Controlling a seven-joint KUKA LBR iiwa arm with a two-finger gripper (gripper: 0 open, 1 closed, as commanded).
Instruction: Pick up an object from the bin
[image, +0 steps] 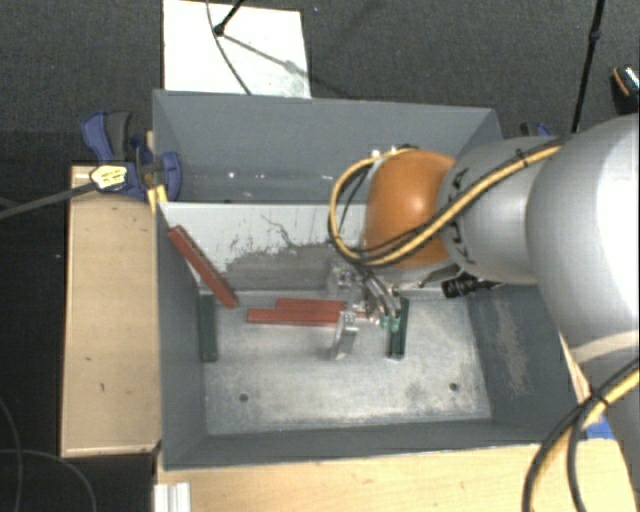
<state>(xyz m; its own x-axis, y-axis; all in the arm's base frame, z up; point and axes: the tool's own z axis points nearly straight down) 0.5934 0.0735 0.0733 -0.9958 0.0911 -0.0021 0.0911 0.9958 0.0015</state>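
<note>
Well left of gripper: red-brown strip (202, 267) leaning on bin wall, dark green strip (207, 328) below it. Just left: flat red-brown bar (293, 315), right end meeting gripper. Gripper (365, 325) low over bin floor (330, 400), mid-bin; open or closed, cannot tell. Just right: short dark green bar (397, 335), upright.

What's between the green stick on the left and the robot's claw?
A flat red-brown bar lies between the left green stick and the gripper, in the camera view.
</note>
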